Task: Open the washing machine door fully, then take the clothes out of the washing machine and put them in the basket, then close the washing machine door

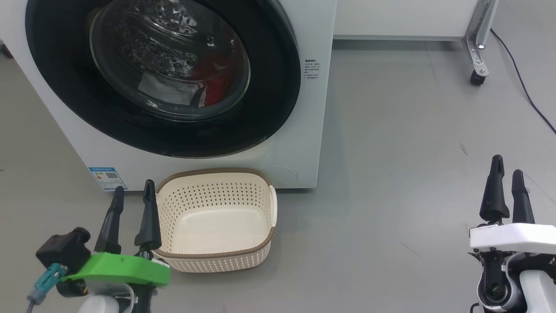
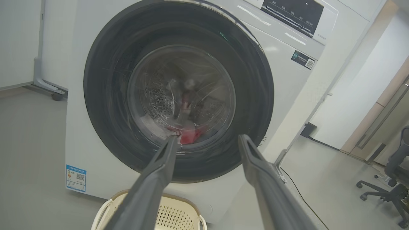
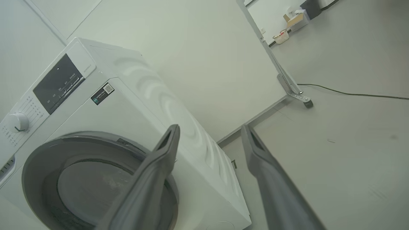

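The white washing machine [image 1: 312, 130] fills the upper left of the head view. Its round black-rimmed door [image 1: 278, 87] lies flat against the front, shut. Through the glass bowl I see the clothes: a red garment [image 1: 217, 82] and a pale one [image 1: 163, 89] low in the drum. The cream basket [image 1: 217, 256] stands on the floor just before the machine, nothing in it. My left gripper [image 1: 132, 193] is open at the basket's left rim, above the floor. My right gripper [image 1: 507, 167] is open far to the right, over bare floor. In the left wrist view the door [image 2: 105, 80] is straight ahead.
A white panel on a metal leg with a castor [image 1: 477, 78] stands at the back right, and a dark cable [image 1: 525, 91] runs along the floor there. An office chair [image 2: 394, 179] shows beyond the machine's side. Grey floor spreads to the right of the basket.
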Robot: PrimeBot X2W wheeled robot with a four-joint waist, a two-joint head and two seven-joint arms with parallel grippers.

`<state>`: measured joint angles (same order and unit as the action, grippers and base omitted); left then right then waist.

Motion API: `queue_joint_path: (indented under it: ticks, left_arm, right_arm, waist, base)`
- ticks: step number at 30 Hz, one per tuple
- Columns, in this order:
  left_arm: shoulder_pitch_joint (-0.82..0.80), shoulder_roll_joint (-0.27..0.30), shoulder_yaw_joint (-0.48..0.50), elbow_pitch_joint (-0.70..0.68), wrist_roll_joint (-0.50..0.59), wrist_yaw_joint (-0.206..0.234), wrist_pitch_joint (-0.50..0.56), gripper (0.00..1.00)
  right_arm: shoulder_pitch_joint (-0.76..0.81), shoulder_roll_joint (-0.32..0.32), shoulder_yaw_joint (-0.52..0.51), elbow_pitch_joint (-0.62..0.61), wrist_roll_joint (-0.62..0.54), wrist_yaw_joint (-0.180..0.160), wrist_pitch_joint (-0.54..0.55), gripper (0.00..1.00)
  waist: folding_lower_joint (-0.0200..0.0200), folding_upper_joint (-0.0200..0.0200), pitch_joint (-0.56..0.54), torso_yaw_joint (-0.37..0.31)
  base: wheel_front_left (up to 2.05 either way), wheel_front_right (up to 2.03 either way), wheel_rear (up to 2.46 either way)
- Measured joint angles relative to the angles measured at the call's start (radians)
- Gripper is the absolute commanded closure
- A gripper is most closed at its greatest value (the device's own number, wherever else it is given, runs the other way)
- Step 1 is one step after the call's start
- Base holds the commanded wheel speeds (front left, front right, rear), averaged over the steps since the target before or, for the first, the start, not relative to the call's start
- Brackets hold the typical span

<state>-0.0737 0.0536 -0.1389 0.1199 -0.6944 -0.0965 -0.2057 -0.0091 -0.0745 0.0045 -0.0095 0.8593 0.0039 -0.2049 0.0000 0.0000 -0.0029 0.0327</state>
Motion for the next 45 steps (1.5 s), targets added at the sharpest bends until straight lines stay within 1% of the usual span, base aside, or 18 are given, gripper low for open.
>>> queue_joint_path:
  ticks: [4,6,9,12,13,15,18,24,30,35,38,45]
  left_arm:
    - [0.0,0.0,-0.023,0.0,0.087,0.011,-0.016,0.0]
    - [0.0,0.0,-0.03,0.0,0.129,0.012,-0.02,0.0]
    - [0.0,0.0,-0.044,0.001,0.189,0.022,-0.028,0.0]
    - [0.001,0.0,-0.06,0.002,0.251,0.031,-0.044,0.0]
    - [0.001,0.0,-0.062,0.003,0.266,0.032,-0.045,0.0]
    - [0.001,0.0,-0.065,0.008,0.294,0.042,-0.046,0.0]
    - [0.001,0.0,-0.067,0.013,0.305,0.044,-0.046,0.0]
    - [0.001,0.001,-0.092,0.034,0.359,0.05,-0.046,0.0]
    - [0.001,0.004,-0.105,0.061,0.414,0.067,-0.046,0.0]
    - [0.002,0.005,-0.114,0.094,0.444,0.084,-0.046,0.0]
    - [0.002,0.005,-0.113,0.102,0.444,0.093,-0.046,0.0]
    - [0.002,0.005,-0.111,0.133,0.451,0.119,-0.046,0.0]
  right_arm:
    - [0.003,-0.03,0.036,0.001,-0.087,-0.016,-0.012,0.0]
    - [0.004,-0.038,0.055,0.002,-0.124,-0.017,-0.021,0.0]
    - [0.006,-0.051,0.082,0.008,-0.182,-0.034,-0.022,0.0]
    - [0.014,-0.07,0.108,0.015,-0.248,-0.044,-0.03,0.0]
    - [0.015,-0.073,0.114,0.017,-0.263,-0.05,-0.031,0.0]
    - [0.015,-0.076,0.126,0.021,-0.279,-0.052,-0.031,0.0]
    - [0.015,-0.076,0.135,0.029,-0.291,-0.058,-0.03,0.0]
    - [0.015,-0.095,0.165,0.053,-0.32,-0.058,-0.018,0.0]
    - [0.014,-0.098,0.171,0.068,-0.329,-0.058,-0.006,0.0]
    - [0.014,-0.115,0.194,0.09,-0.371,-0.061,0.006,0.0]
    - [0.014,-0.118,0.204,0.104,-0.386,-0.068,0.015,0.0]
    - [0.014,-0.123,0.217,0.125,-0.402,-0.068,0.027,0.0]
  waist:
    - [0.0,0.0,0.001,0.001]
    - [0.0,0.0,0.001,0.002]
    - [0.0,0.0,0.001,0.003]
    - [0.0,0.0,0.001,0.004]
    - [0.0,0.0,0.001,0.004]
    - [0.0,0.0,0.001,0.004]
    - [0.0,0.0,0.001,0.004]
    - [0.0,0.0,0.002,0.004]
    - [0.0,0.0,0.003,0.004]
    - [0.0,0.0,0.004,0.003]
    - [0.0,0.0,0.004,0.003]
    - [0.0,0.0,0.002,0.003]
  base:
    - [0.0,0.0,0.0]
    - [0.0,0.0,0.0]
    - [0.0,0.0,0.0]
    - [0.0,0.0,0.0]
    - [0.0,0.0,0.0]
    - [0.0,0.0,0.0]
    - [0.0,0.0,0.0]
    - [0.0,0.0,0.0]
    - [0.0,0.0,0.0]
    - [0.0,0.0,0.0]
    - [0.0,0.0,0.0]
    - [0.0,0.0,0.0]
